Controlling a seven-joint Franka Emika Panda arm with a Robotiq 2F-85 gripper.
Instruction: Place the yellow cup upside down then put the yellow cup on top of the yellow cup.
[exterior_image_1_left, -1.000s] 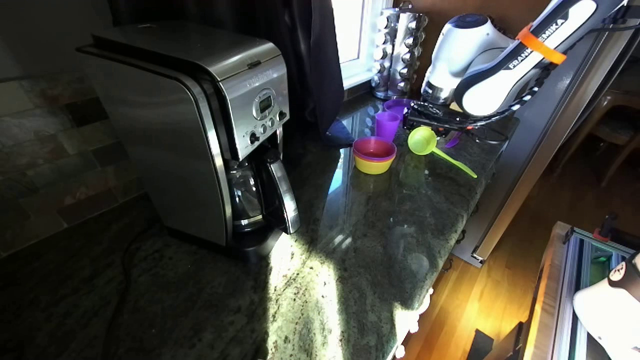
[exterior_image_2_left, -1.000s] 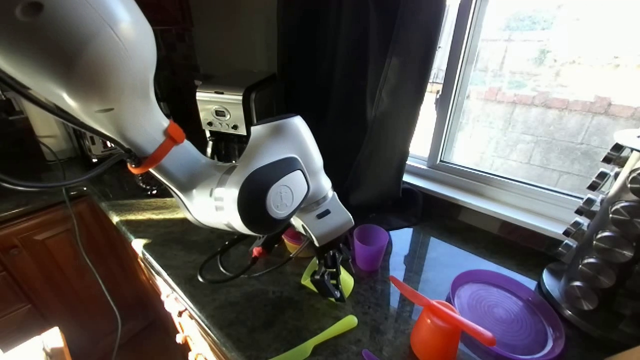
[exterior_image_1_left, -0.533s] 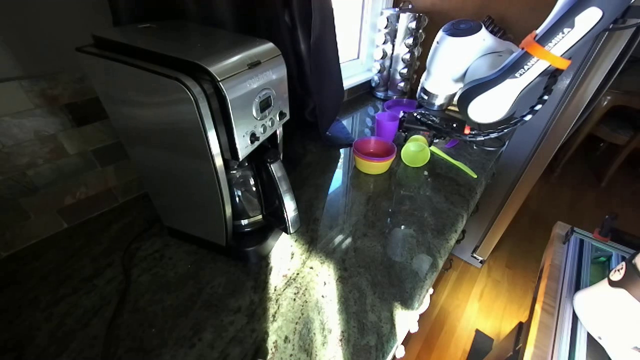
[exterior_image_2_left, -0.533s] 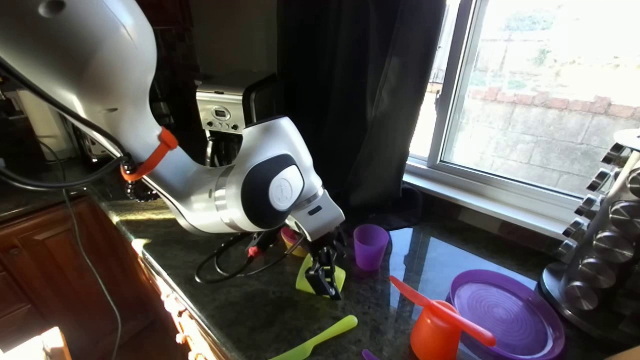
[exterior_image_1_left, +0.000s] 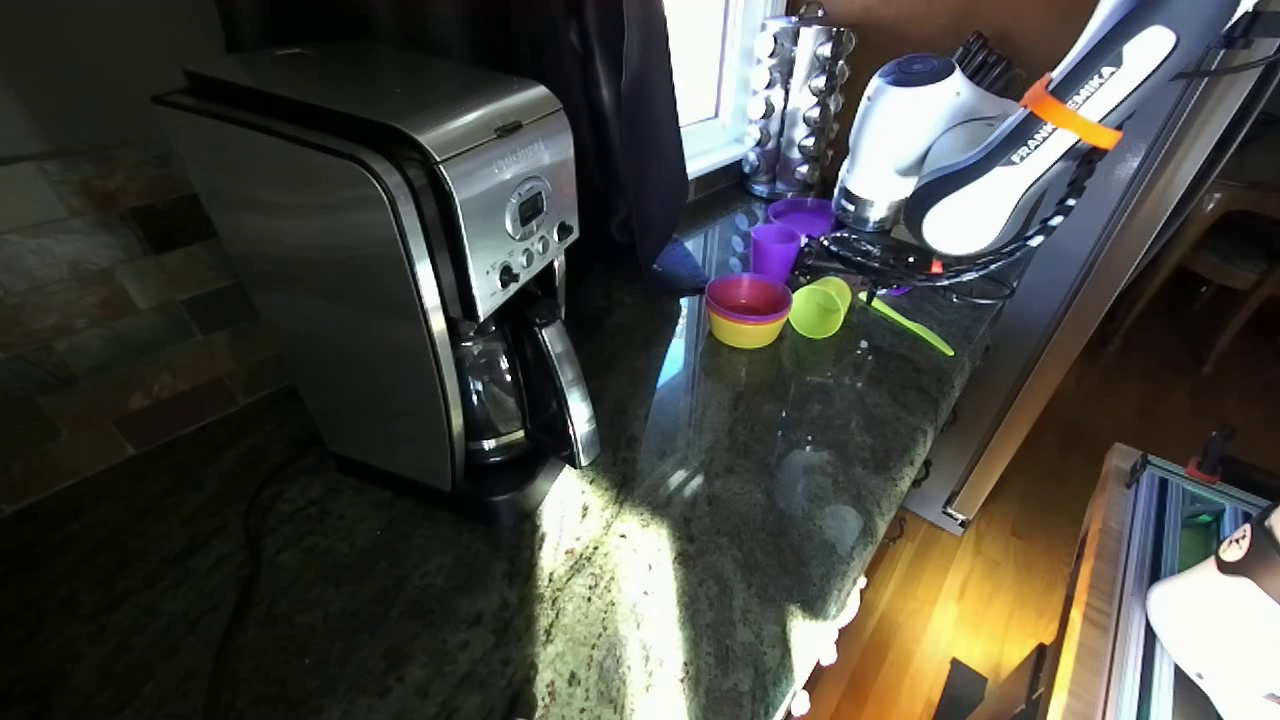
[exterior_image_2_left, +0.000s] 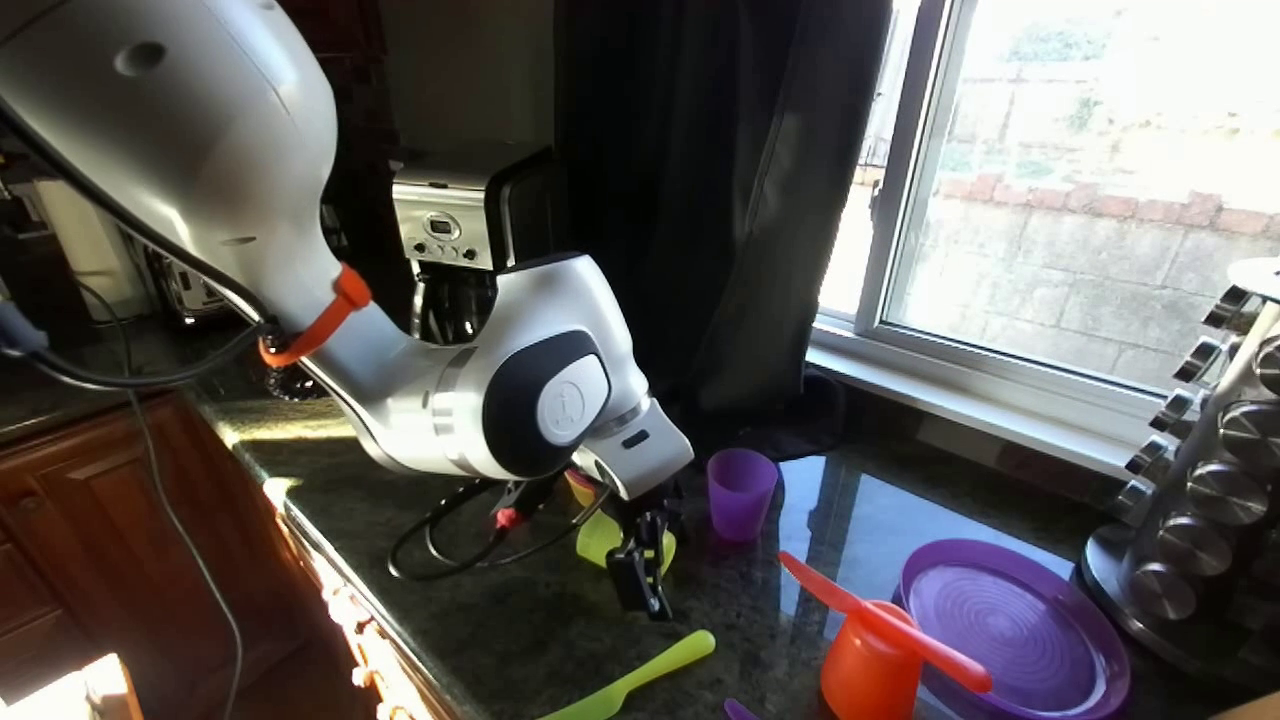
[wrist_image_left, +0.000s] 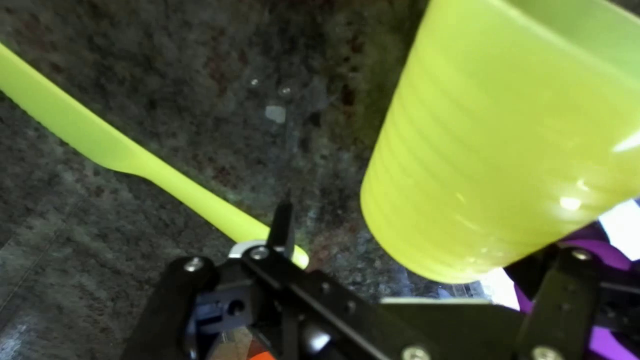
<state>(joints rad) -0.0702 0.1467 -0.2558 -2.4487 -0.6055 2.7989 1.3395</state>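
Can see at far left, in an exterior view, the white arm (exterior_image_2_left: 215, 160), bent down over the dark desk (exterior_image_2_left: 480, 620) and partly covering a silver coffee maker (exterior_image_2_left: 440, 215). Next, can spot a sliver of the stacked bowls (exterior_image_2_left: 580, 487), mostly hidden. Just beside these, can make out the yellow-green cup (exterior_image_2_left: 600, 545), lying on its side behind the claw (exterior_image_2_left: 645, 590); cannot tell whether touching the bowls. In the wrist view, find the claw spread wide and gripping nothing, with a plain gap between the cup and the finger (wrist_image_left: 283, 230) at left; cannot tell about contact at right. Below the claw, notice a lime-green knife (exterior_image_2_left: 650, 671), flat on the desk. Farther right, see an upright purple cup (exterior_image_2_left: 740, 497), then an orange cup (exterior_image_2_left: 865, 670) crossed by an orange knife (exterior_image_2_left: 905, 632), then a purple plate (exterior_image_2_left: 1020, 630). At far right, meet a standing spice rack (exterior_image_2_left: 1225, 480).
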